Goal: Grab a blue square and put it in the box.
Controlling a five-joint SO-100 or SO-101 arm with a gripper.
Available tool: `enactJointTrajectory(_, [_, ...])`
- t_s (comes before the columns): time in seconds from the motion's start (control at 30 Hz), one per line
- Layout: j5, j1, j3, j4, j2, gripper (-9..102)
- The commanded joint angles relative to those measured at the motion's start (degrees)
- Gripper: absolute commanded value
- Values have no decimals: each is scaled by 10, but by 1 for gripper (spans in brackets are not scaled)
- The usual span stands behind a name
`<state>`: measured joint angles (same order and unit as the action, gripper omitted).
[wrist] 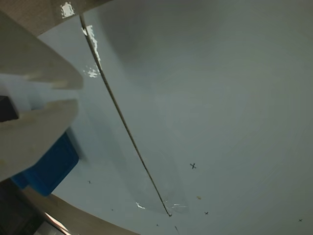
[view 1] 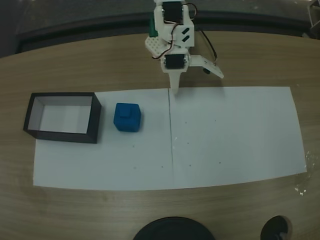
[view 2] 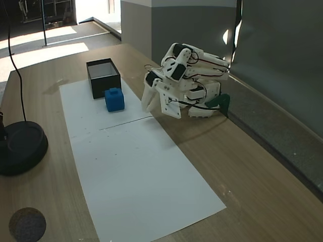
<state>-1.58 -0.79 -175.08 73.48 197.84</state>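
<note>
My claw (view 1: 176, 90) hangs folded low over the far edge of the paper (view 1: 230, 135), tip on the seam between the two sheets, and it holds nothing. How wide it stands I cannot tell: from above I see one pale finger pointing down and a second part splayed off to the right, but that may be the frame, not an open jaw.

The cube (view 1: 127, 117) sits on the paper, off to my claw's left in the view from above and a little nearer that camera, well apart from my tip. The box (view 1: 62, 117) lies just beyond the cube on the same side, a narrow gap between them.

What I think could go wrong: the cube is so near the box wall that a wide approach may catch the wall and shove the box, or nudge the cube against it. The stud on top could also tilt a grip taken too high.

The side camera shows how low I am tucked (view 2: 150, 101) and the cube (view 2: 114, 99) standing in front of the box (view 2: 103, 77). My wrist camera gives only the cube's corner (wrist: 51, 169) behind my own finger, plus small cross marks on the sheet.
</note>
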Motion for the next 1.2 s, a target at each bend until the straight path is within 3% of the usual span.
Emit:
enactJointTrajectory(0.0, [-2,-1,31,-5,14,0])
enactJointTrajectory(0.1, [4,-23,30,-66,14,2])
enactJointTrajectory(0.3, [54,-163,68,-169,10,23])
enactJointTrajectory(0.57, [55,-218,229,-65,-85,38])
enactJointTrajectory(1.03, [60,-221,478,-38,-551,36])
enactJointTrajectory(1.17, [53,-265,517,-40,-665,36])
